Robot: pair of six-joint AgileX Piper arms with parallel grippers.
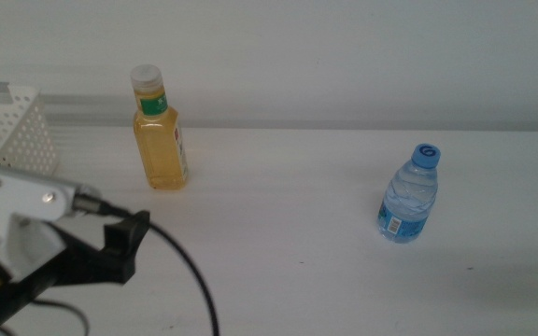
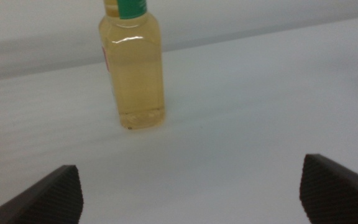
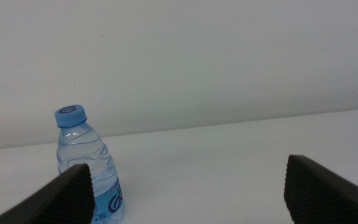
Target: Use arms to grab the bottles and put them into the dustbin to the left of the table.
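While both bottles stand on the table [image 1: 288,215], little is done.
Left gripper [image 2: 191,190], jaws apart, faces the yellow bottle [image 1: 160,131] beside the dustbin [image 1: 17,131] (something red shows inside) — right gripper [image 3: 188,190], also apart, eyes the water bottle [image 1: 409,196].

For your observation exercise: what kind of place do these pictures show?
Probably a robot test bench: a bare white table by a blank wall, a white robot arm, and staged items, a yellow-liquid bottle and a water bottle.
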